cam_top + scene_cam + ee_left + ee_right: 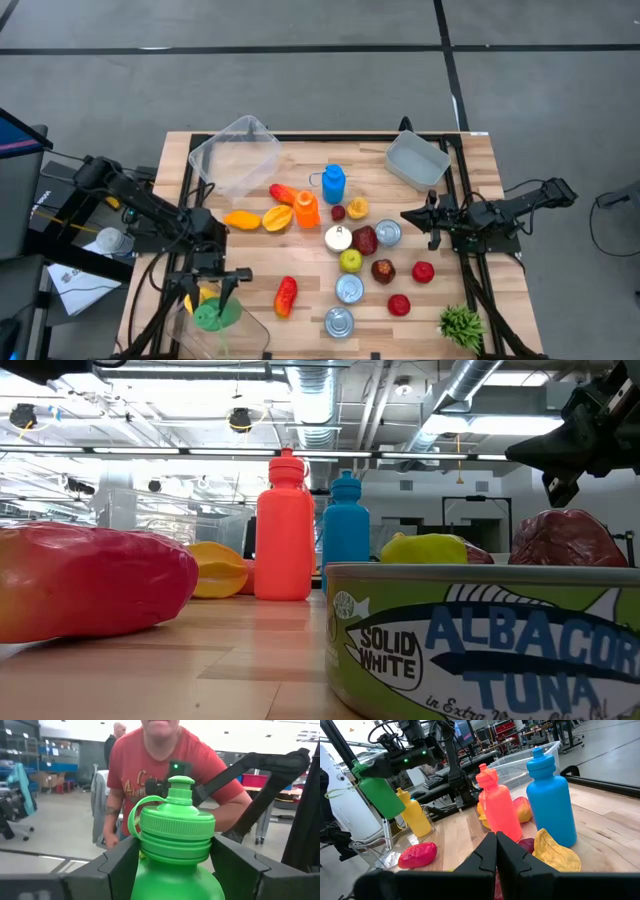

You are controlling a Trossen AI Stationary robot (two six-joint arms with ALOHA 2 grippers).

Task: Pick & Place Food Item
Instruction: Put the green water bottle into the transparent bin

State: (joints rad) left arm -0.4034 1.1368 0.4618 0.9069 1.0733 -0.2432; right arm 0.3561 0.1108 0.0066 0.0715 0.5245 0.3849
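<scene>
Clearly the left gripper [212, 293] has its fingers clamped on the green bottle [212, 314], upright above the clear bin [232, 338] at the table's near left, likely so it drops inside beside the yellow bottle [414, 815]. Right gripper [421, 217], fingers together, waits at right.

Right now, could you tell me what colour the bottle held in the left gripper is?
Green: the bottle and its cap, clearest in the left wrist view.
</scene>
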